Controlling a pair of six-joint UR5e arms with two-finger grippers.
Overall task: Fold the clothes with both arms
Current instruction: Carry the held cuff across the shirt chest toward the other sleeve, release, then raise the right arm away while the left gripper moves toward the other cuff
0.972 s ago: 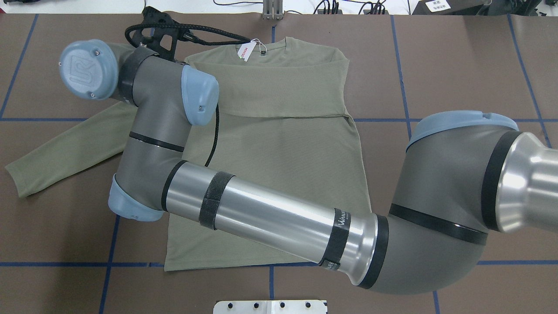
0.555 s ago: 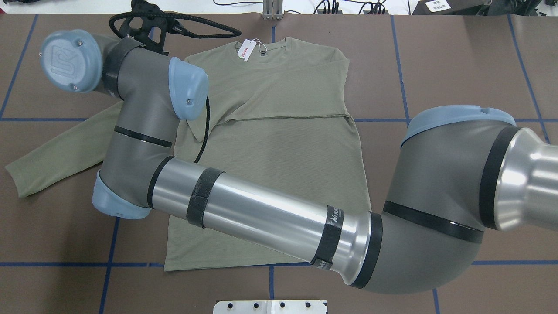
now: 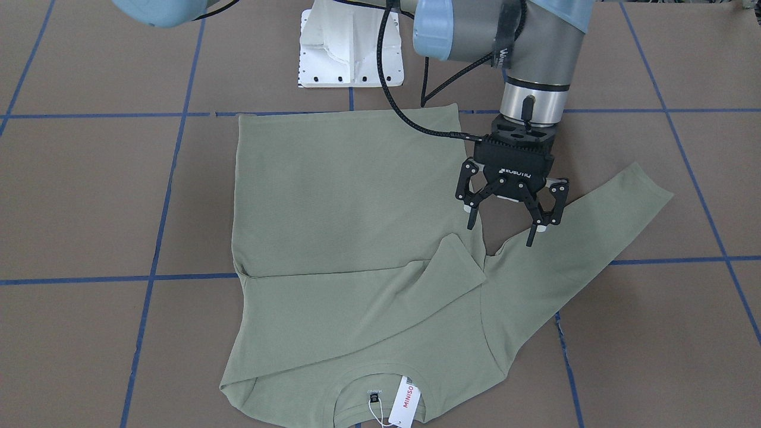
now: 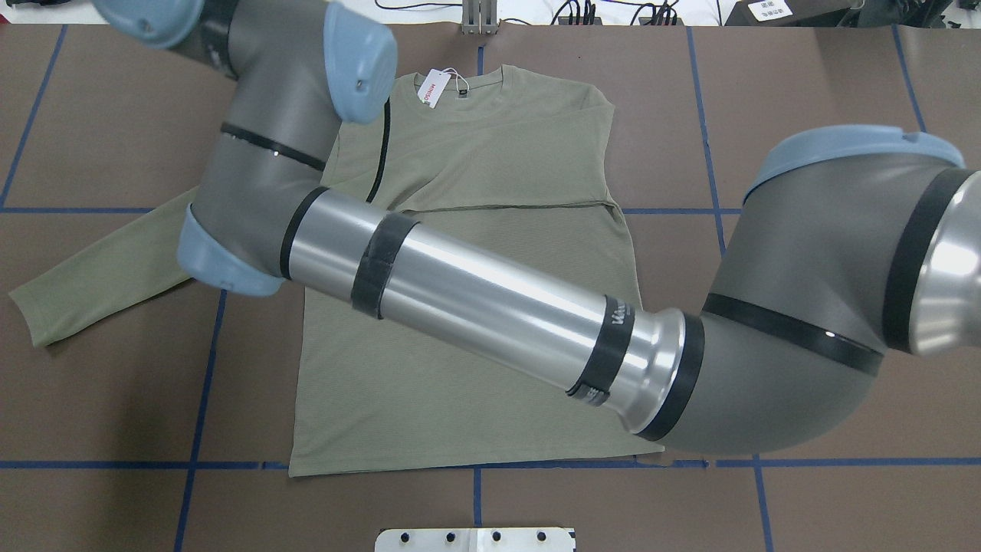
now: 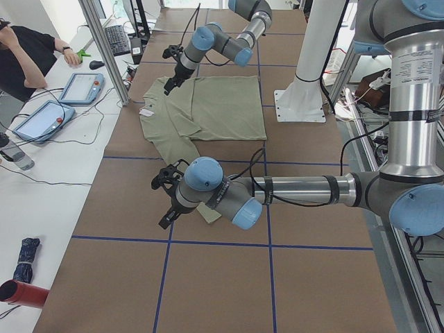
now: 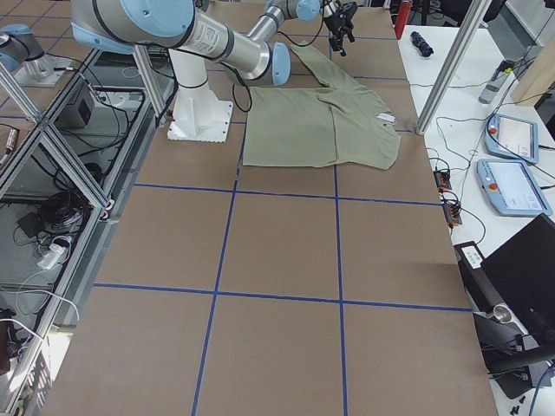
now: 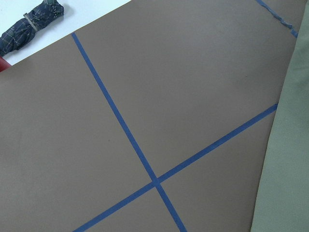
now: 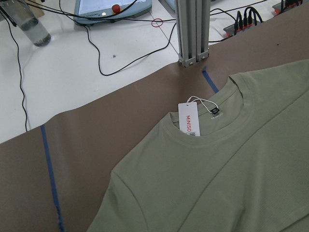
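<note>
The shirt lies flat on the brown worktop, one sleeve folded over the chest and the other stretched to the robot's left. The right gripper hangs over that sleeve's armpit, fingers spread wide, empty. The left gripper is past the cuff; its fingers stand open. An aluminium post stands beyond the collar.

Shirt pale sage green, plain — hang tag white with red lettering. Counter brown, blue tape grid. Right hand black — arm joint caps light blue.
</note>
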